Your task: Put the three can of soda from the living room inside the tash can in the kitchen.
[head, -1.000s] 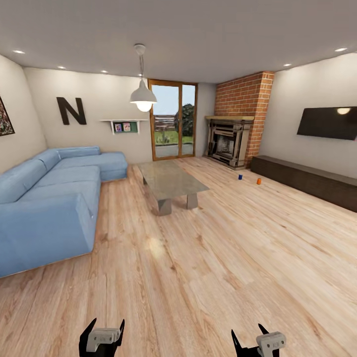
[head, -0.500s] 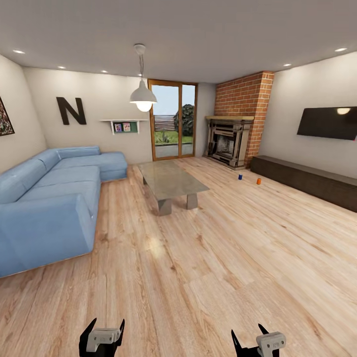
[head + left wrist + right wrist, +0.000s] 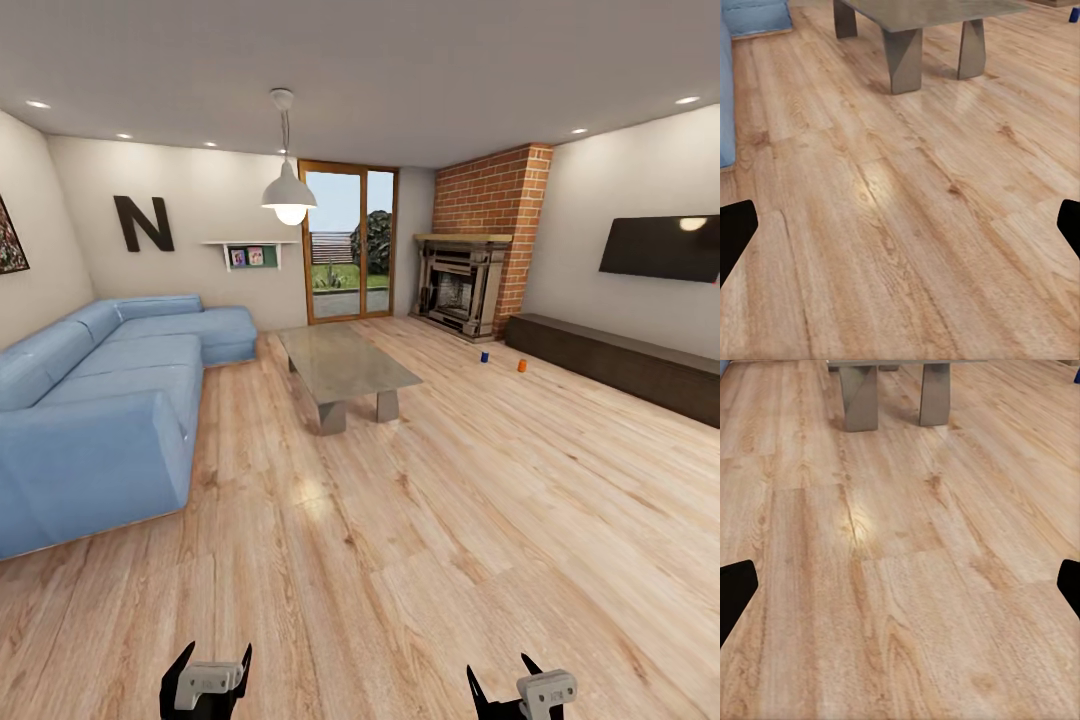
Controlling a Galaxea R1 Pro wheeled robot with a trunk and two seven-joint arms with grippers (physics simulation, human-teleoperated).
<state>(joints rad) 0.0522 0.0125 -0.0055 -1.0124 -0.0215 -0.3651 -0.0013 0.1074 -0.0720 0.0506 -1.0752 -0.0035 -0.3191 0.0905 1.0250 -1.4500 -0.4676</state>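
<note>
A: Head view, item one?
B: Living room. Blue corner sofa at the left, grey coffee table in the middle on the wood floor, red-brick fireplace in the far corner, long dark low cabinet under a wall-mounted television at the right. White pendant lamp above the table, glazed door in the back wall.

A: The cans?
B: Two entered. One dark blue can and one orange can, both upright on the floor, near each other, between the fireplace and the low cabinet. At this range they are tiny, so any top or label detail cannot be read.

A: Relative to the grippers?
B: Well apart. Left gripper and right gripper sit at the lower edge, both with fingers spread and holding nothing; the cans lie far across the room, ahead and to the right.

A: Left wrist view?
B: Bare wood floor between two dark fingertips set wide. Table legs and a sofa edge beyond; a blue speck at the frame's corner, possibly the blue can.

A: Right wrist view?
B: Floor planks, table legs beyond, fingertips parted wide, nothing between them.
</note>
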